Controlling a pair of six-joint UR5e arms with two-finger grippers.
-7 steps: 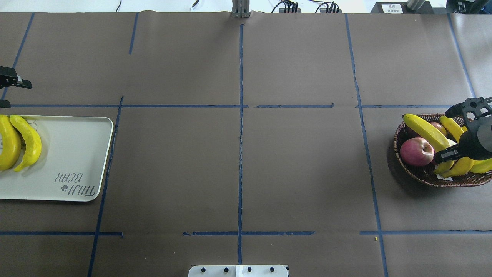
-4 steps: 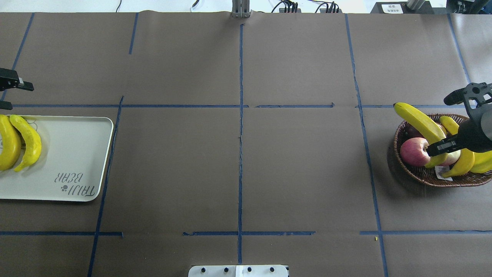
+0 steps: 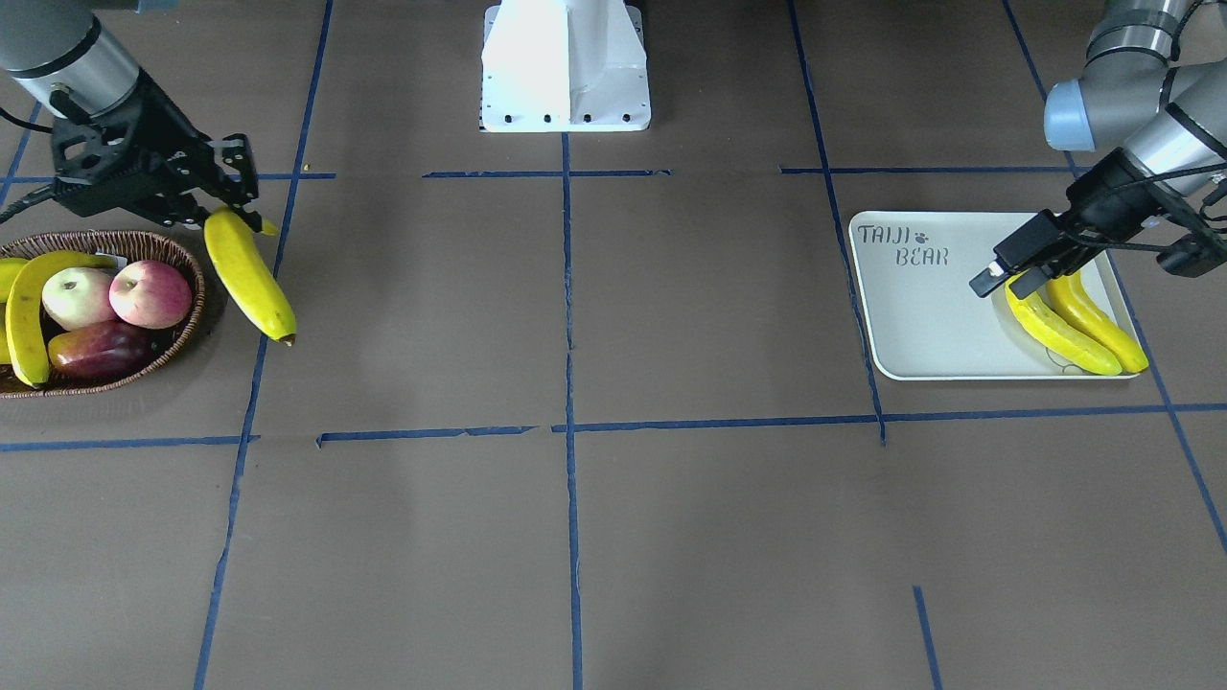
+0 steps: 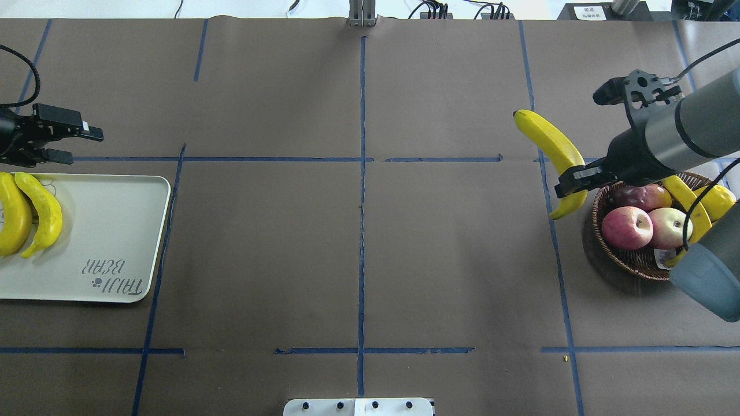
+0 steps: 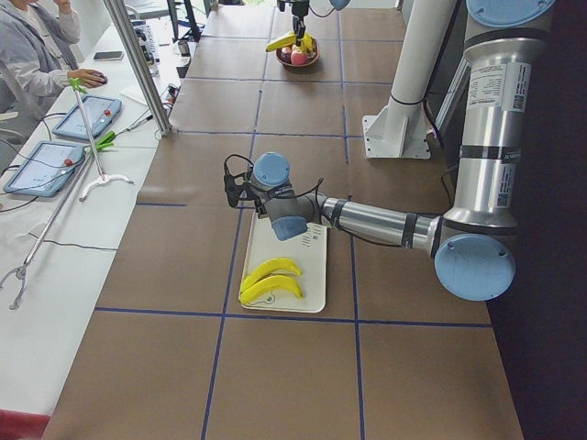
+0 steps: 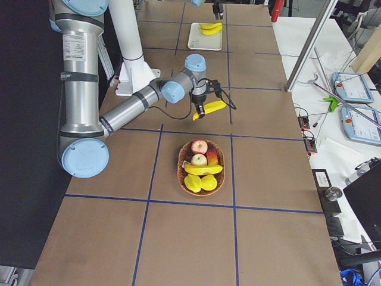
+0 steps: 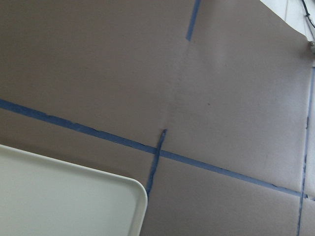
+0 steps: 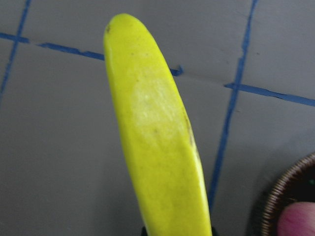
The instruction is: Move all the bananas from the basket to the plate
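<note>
Looking down on a brown paper-covered bench (image 4: 260, 260) marked with blue tape lines, two robot arms reach in from opposite ends. The right gripper (image 4: 569, 184) is pinching one yellow banana (image 4: 546, 141) near its lower end. That banana is held up off the bench, outside the wicker basket (image 4: 601, 254), just beside the rim on the side that faces the plate (image 4: 104, 231). Its long free end points away from the robot.

One more banana (image 4: 688, 202) lies in the basket. It rests along the far side of two red-pink apples (image 4: 627, 227), next to a darker red fruit (image 4: 639, 196) and a stubby yellow-green fruit (image 4: 717, 199).

The off-white rectangular plate sits well apart at the opposite end of the bench, with grey "TAIJI BEAR" lettering in one corner. Two bananas (image 4: 14, 214) lie side by side on it, touching along their length, at the end away from the lettering.

The left gripper (image 4: 78, 144) hovers beside the far edge of the plate. Its two fingers are spread apart and hold nothing. In the front-facing view it hangs over the stem ends of the two bananas on the plate.
</note>
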